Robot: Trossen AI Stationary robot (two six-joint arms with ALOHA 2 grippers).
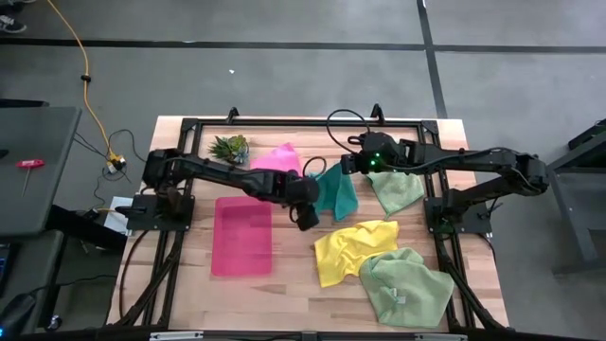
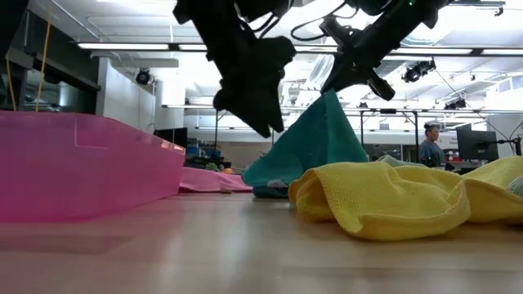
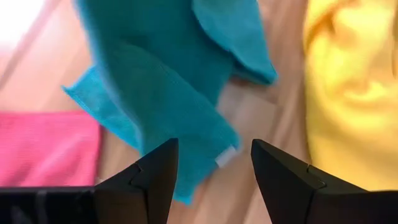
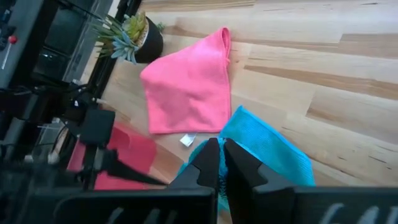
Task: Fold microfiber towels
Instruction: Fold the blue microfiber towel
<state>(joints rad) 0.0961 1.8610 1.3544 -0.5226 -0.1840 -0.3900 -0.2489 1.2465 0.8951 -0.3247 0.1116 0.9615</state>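
A teal towel point(image 1: 338, 194) is held up in a peak at the table's middle by my right gripper point(image 4: 222, 163), which is shut on it. My left gripper point(image 3: 214, 180) hovers open just left of the towel's lower part, its fingers clear of the cloth, with the towel's tagged corner point(image 3: 226, 157) beyond them. A hot pink towel point(image 1: 276, 158) lies flat at the far side. A crumpled yellow towel point(image 1: 352, 248) lies on the table toward the near side. One pale green towel point(image 1: 396, 189) lies right of the teal one, another point(image 1: 407, 284) at the near right. My right gripper pinches the teal towel's raised top point(image 2: 330, 102) between its two shut fingers, coming slantwise down from the table's right. The cloth hangs below the fingers like a tent. Its lower end point(image 2: 274, 184) rests on the table. One layer or several, I cannot tell.
A translucent pink tray point(image 1: 241, 235) stands on the table's left half, close beside my left arm. A small spiky plant point(image 1: 229, 147) sits at the far left, next to the pink towel. Bare wood shows along the near edge, left of the pale green towel.
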